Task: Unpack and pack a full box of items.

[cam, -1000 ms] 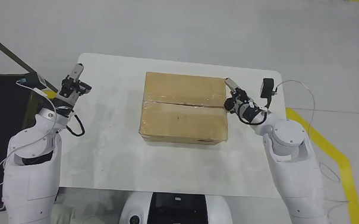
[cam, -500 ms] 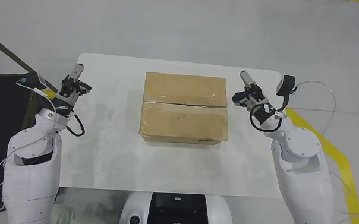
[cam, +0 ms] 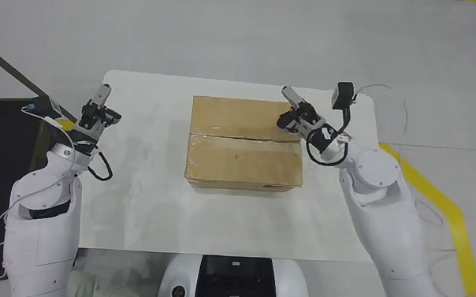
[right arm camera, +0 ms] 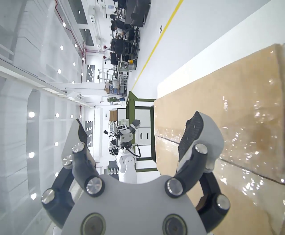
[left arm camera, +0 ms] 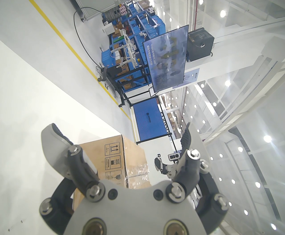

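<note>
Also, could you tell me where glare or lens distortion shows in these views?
Right wrist view: glare speckles the clear tape on the box; left wrist view: ceiling lamps flare, roof beams bow; top view: even, soft light across the table.

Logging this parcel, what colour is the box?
Plain brown cardboard. The box shows best in the top view.

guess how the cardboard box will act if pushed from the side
The box probably slides flat rather than tipping: it is low, wide and sits on a smooth table. Its seam is shut under glossy tape, so the top likely stays stiff but slippery to grip.
</note>
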Controlling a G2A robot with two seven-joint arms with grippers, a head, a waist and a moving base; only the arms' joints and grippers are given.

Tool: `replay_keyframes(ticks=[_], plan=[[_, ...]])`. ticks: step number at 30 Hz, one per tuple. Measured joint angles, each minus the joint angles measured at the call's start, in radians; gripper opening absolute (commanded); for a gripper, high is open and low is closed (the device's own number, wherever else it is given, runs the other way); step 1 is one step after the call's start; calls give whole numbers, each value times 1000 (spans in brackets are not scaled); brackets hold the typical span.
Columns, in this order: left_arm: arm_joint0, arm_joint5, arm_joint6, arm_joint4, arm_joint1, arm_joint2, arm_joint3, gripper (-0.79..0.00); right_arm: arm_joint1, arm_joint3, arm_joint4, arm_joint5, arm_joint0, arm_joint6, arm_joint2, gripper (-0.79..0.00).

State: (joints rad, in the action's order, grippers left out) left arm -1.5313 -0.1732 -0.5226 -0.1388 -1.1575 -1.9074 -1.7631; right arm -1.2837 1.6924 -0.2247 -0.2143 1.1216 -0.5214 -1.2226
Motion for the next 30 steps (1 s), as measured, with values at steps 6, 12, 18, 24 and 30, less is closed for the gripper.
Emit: replay_keyframes(ticks=[6,12,18,24,30], plan=[[0,0,0,0,0,0,0,0,-14,-99,-2,-50,-82,-53,97,0],[0,0,0,0,0,0,0,0,-19,-142,-10,-64,-98,-51,119,0],[0,0,0,0,0,0,0,0,-12,-141,-15,-69,-68,-19,74,0],[0,0,0,0,0,0,0,0,3,-107,-10,-83,-11,13,0,0],[0,0,0,0,0,0,0,0,16,-67,-15,-86,53,34,-74,0]])
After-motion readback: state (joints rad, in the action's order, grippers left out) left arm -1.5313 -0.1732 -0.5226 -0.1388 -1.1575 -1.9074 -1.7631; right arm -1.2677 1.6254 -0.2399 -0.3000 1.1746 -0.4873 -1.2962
